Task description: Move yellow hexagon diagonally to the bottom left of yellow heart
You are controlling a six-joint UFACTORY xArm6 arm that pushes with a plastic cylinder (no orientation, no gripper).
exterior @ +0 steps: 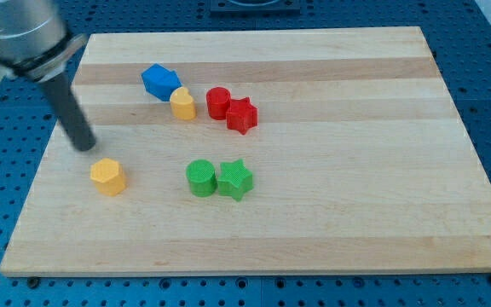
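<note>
a careless shove could have sent the yellow hexagon (107, 176) off the board's (331, 247) left edge. the rod leaned in from the view's top left, my tip (84, 147) bare, holding nothing, just above-left of the hexagon, which sat well down-left of the yellow heart (182, 104).

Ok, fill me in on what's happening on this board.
A robot arm with a dark rod is pushing blocks on a wooden board. My tip sits just up and to the view's left of the yellow hexagon, apparently not touching it. The yellow heart lies up and to the right, beside the blue block. The hexagon already sits diagonally bottom left of the heart.
</note>
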